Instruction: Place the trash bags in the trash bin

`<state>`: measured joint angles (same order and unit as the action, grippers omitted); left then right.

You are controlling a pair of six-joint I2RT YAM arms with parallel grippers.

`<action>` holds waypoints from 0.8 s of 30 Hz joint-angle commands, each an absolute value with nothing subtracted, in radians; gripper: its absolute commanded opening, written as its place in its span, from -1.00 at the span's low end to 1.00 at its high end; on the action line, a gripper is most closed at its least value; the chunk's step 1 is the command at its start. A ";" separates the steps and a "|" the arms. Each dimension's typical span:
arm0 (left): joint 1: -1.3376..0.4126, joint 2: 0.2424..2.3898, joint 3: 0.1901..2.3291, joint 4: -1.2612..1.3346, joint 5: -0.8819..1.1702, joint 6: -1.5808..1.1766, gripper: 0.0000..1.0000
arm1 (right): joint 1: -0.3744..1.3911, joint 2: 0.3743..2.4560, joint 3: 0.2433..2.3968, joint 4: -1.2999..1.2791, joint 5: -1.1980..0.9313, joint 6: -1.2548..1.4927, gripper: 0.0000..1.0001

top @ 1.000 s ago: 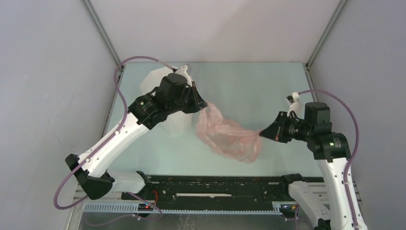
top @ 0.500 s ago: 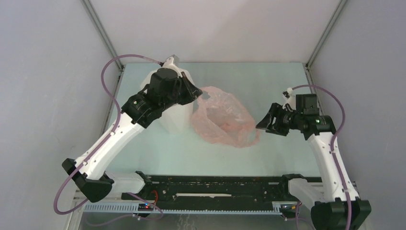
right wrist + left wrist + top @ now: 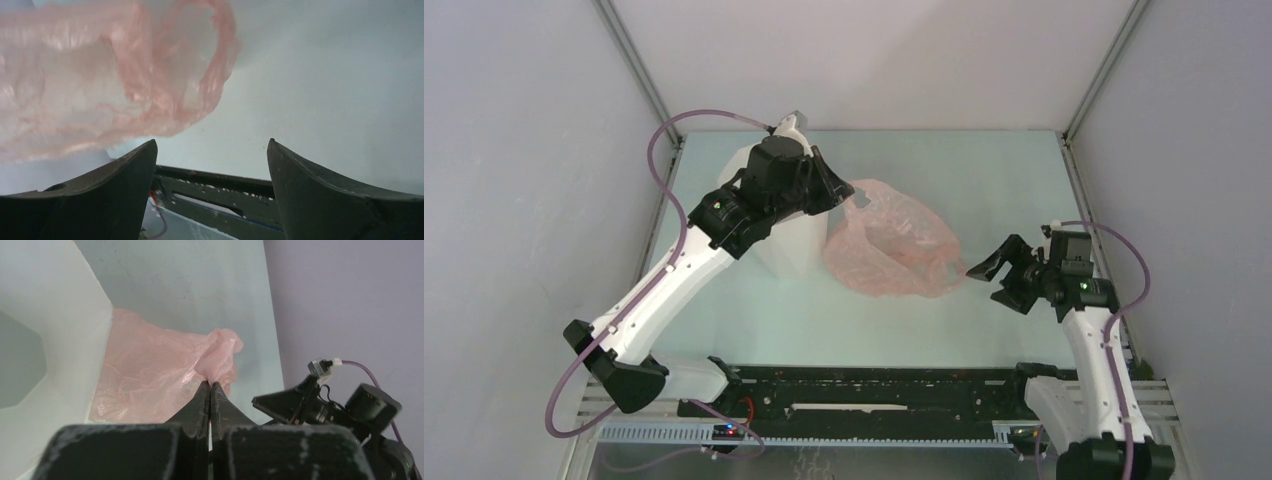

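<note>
- Trash bin (image 3: 796,250): white, faceted, upright on the counter (image 3: 984,170).
- Left fingers (image 3: 210,386): pressed together on a gathered corner of the bag, just right of the bin's rim.
- Trash bag (image 3: 889,248): pale pink and outside the bin. It was stretched between both arms and now hangs from the left gripper above the counter, to the right of the bin.
- Right fingers (image 3: 987,279): now spread and empty, drawn back well right of the bin, clear of the film.
- Status: only the left arm holds the bag, and it likely must lift it over the rim.

Bright, diffuse light casts faint shadows; the trash bag (image 3: 100,75) blurs close up (right wrist view).
</note>
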<state>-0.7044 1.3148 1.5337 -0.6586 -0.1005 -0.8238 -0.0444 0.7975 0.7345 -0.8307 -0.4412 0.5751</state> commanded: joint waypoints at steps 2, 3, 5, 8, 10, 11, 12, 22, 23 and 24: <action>-0.697 1.290 1.550 -0.618 -0.073 -0.841 -1.00 | -0.160 0.928 0.730 -0.652 -0.636 0.573 0.75; -0.698 1.290 1.548 -0.617 -0.070 -0.840 -0.99 | -0.160 0.968 0.731 -0.631 -0.642 0.571 0.72; -0.697 1.292 1.551 -0.617 -0.066 -0.837 -1.00 | -0.160 1.041 0.731 -0.587 -0.623 0.565 0.70; -0.698 1.296 1.552 -0.617 -0.061 -0.834 -1.00 | -0.152 1.158 0.731 -0.524 -0.603 0.544 0.57; -0.698 1.302 1.552 -0.616 -0.052 -0.837 -1.00 | -0.139 1.233 0.732 -0.518 -0.610 0.529 0.51; -0.698 1.307 1.553 -0.615 -0.048 -0.838 -1.00 | -0.124 1.264 0.730 -0.518 -0.612 0.518 0.51; -0.697 1.310 1.553 -0.615 -0.044 -0.838 -1.00 | -0.107 1.284 0.726 -0.506 -0.615 0.518 0.52; -0.698 1.334 1.537 -0.594 -0.052 -0.822 -1.00 | -0.003 1.443 0.707 -0.275 -0.501 0.602 -0.55; -0.696 1.342 1.532 -0.580 -0.068 -0.805 -1.00 | -0.003 1.436 0.752 -0.320 -0.456 0.586 -0.86; -0.695 1.355 1.525 -0.560 -0.091 -0.777 -1.00 | -0.008 1.415 0.833 -0.397 -0.403 0.564 -1.00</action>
